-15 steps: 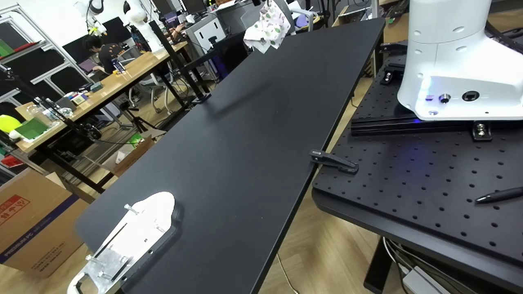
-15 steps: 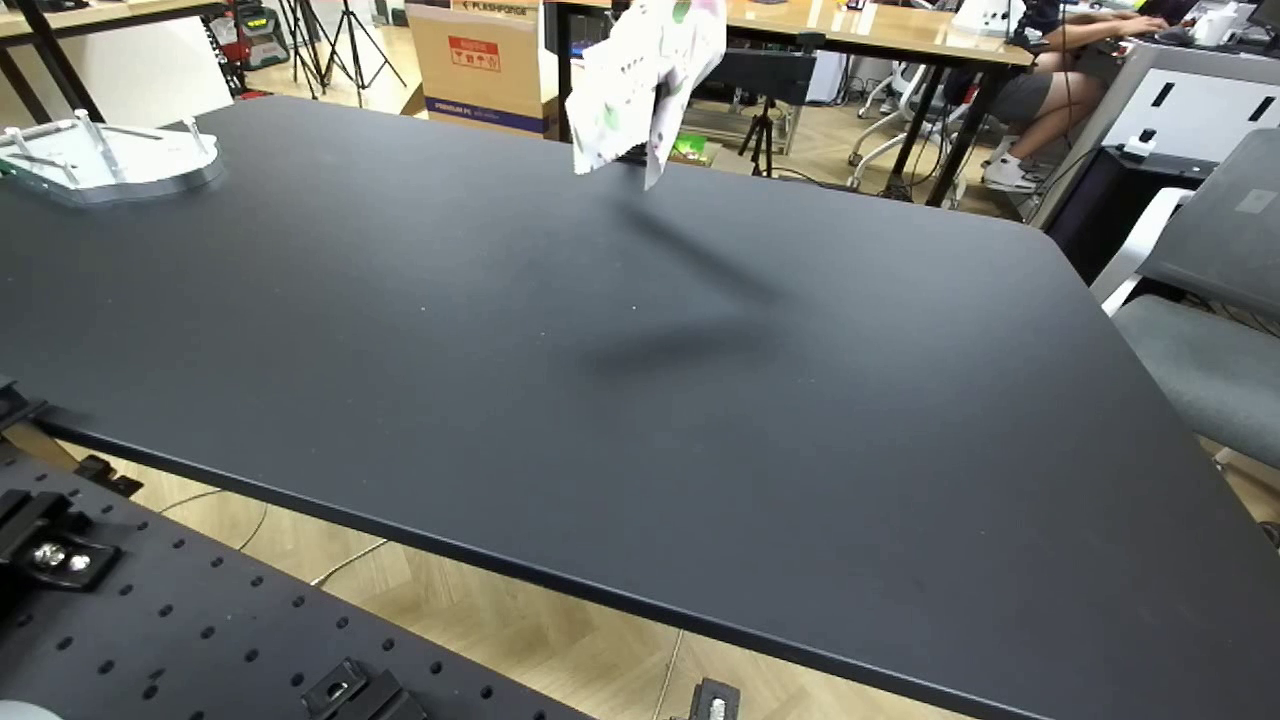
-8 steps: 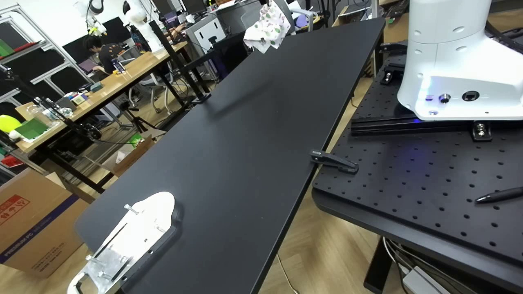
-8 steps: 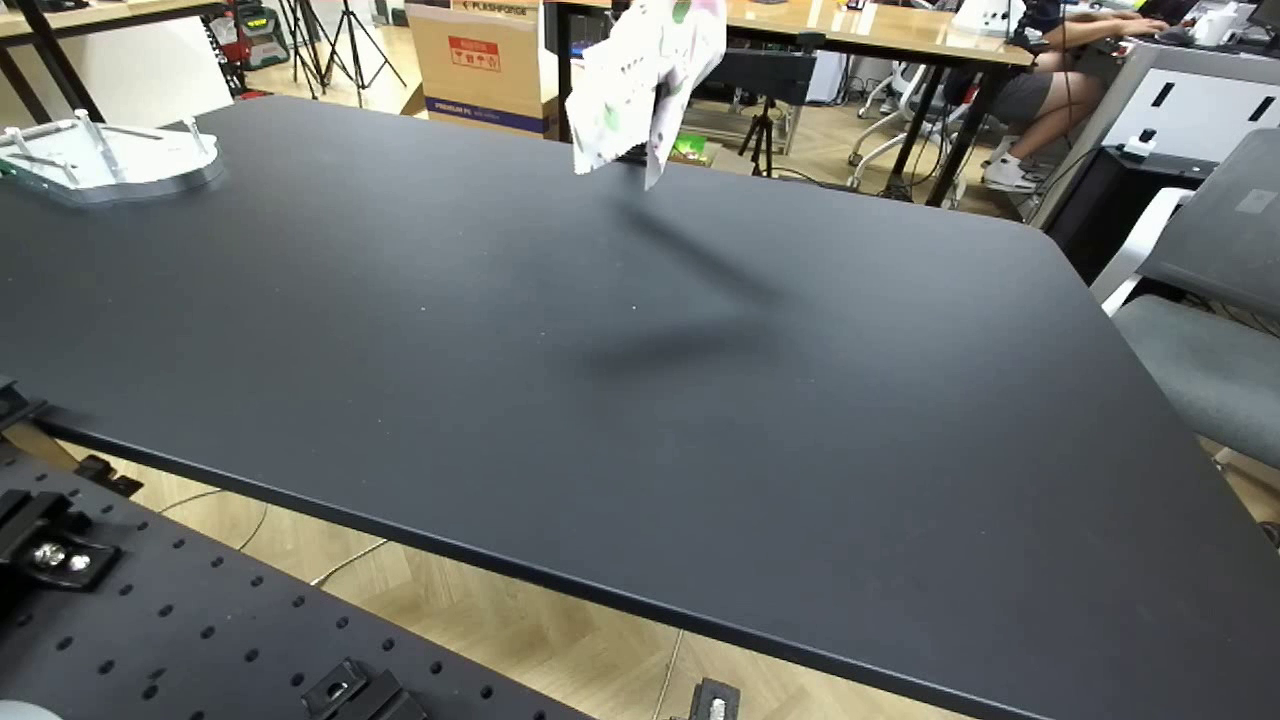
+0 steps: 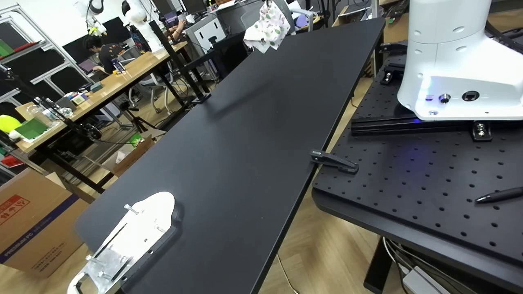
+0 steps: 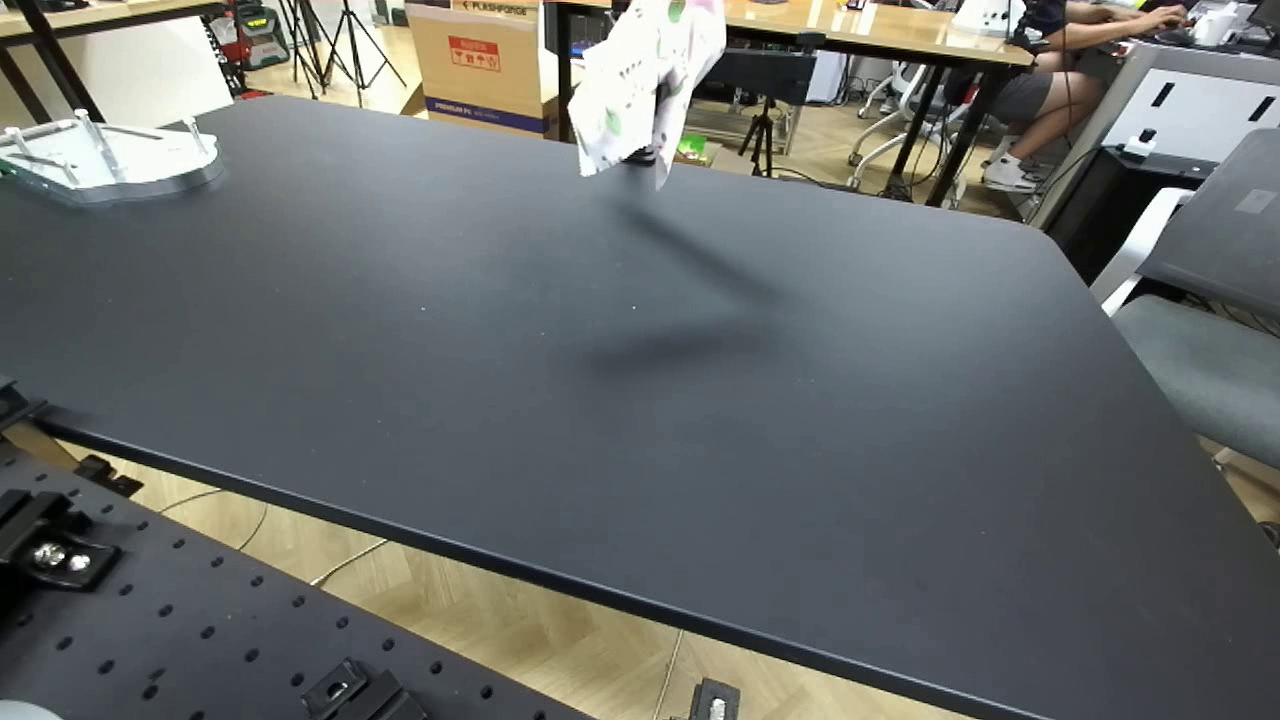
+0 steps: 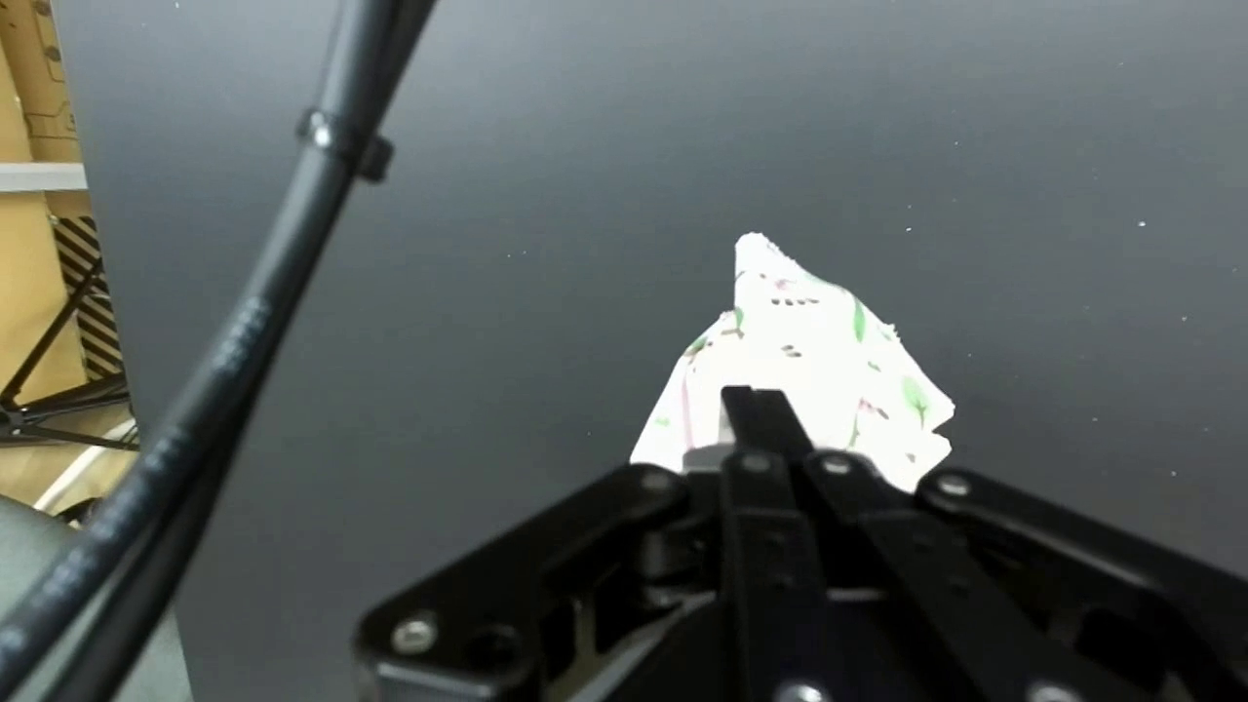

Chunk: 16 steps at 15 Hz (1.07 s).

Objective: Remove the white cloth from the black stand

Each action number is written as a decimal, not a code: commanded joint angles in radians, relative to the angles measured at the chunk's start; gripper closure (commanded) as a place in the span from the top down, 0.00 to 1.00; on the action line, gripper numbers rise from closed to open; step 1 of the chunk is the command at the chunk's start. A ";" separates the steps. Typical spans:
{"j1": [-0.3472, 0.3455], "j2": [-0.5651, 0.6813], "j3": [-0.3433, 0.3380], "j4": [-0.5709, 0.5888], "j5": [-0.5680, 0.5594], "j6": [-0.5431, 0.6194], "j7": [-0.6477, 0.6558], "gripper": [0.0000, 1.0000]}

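Note:
The white cloth (image 5: 267, 30), printed with green leaves, hangs in loose folds above the far part of the table in both exterior views. From the back edge of the table rises the black stand (image 5: 178, 59), its side arm (image 6: 765, 76) reaching sideways; the cloth hangs from my gripper. In the wrist view the cloth (image 7: 809, 361) spreads beneath my gripper (image 7: 753, 395). Its fingers are drawn together, shut with a pinch of the cloth at the tips. The exterior views cut off most of the gripper at the top edge.
A silver metal plate with bolts (image 5: 143, 228) lies at one end of the dark table (image 6: 560, 430). A black clamp (image 5: 334, 160) grips the near edge beside the robot's base (image 5: 457, 61). A chair (image 6: 1210, 260) stands past another edge. Cables (image 7: 283, 253) cross the wrist view.
My gripper has stayed closed. The cloth's lower corners have shifted slightly right; the stand has stayed put.

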 commanded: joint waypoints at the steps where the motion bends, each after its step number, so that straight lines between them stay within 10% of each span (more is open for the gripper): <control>1: 0.005 0.018 0.004 0.038 0.029 -0.042 0.051 0.00; 16: 0.113 -0.115 0.114 -0.015 0.064 0.022 0.019 0.00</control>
